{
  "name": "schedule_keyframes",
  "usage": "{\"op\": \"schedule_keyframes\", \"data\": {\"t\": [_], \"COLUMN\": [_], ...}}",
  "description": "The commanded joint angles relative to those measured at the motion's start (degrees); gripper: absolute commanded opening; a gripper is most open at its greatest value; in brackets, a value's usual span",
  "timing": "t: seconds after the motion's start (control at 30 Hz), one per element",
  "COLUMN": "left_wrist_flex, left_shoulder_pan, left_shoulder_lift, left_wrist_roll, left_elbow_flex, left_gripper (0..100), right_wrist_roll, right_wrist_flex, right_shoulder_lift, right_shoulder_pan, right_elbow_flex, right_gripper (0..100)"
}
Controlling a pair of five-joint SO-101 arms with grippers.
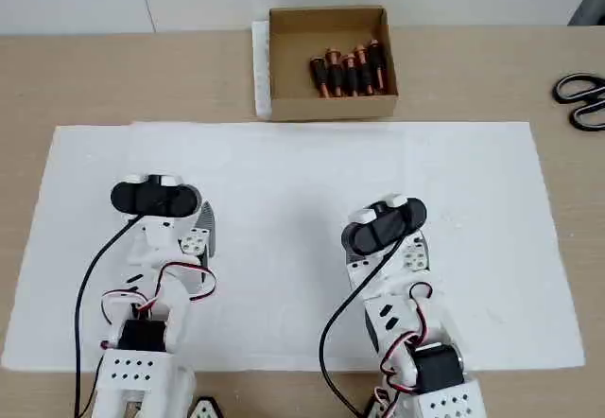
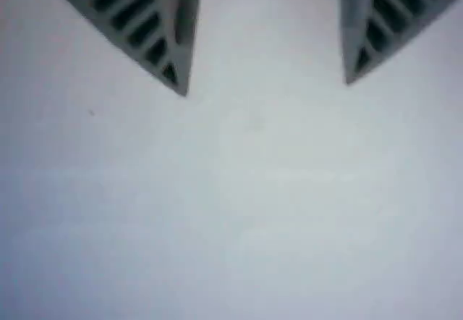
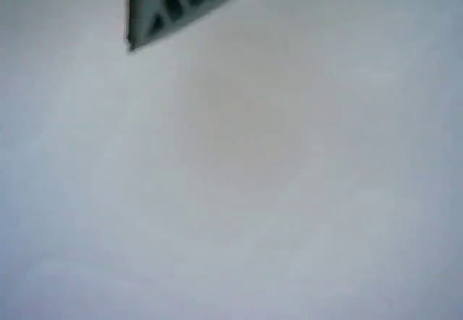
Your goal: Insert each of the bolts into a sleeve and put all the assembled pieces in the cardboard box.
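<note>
Desk [image 1: 85,78] carries a white sheet [image 1: 284,182]. Scissors [image 1: 581,101] lie off the sheet at the desk's right edge, well apart from the box [image 1: 288,59]. The box sits just beyond the sheet's far edge. Five pieces [image 1: 350,70] lie in its right half, side by side, long axes running roughly far-to-near. Both arms [image 1: 151,257] sit folded back at the sheet's near edge. Left jaws apart above bare sheet. Right jaws: cannot tell.
</note>
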Motion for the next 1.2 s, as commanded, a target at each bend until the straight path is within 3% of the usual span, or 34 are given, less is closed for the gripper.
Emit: {"op": "schedule_keyframes", "data": {"t": [0.0,1.17], "left_wrist_flex": [-1.5,-1.4], "left_shoulder_pan": [0.3,0.3], "left_shoulder_lift": [-0.7,-0.7], "left_wrist_roll": [-0.1,0.0], "left_elbow_flex": [-0.2,-0.2], "left_gripper": [13,13], "right_wrist_roll": [0.1,0.2], "right_wrist_flex": [1.6,6.3], "right_shoulder_lift": [-0.6,-0.7], "right_shoulder_pan": [0.0,0.0], "right_elbow_flex": [0.5,0.5], "right_gripper": [26.4,26.4]}}
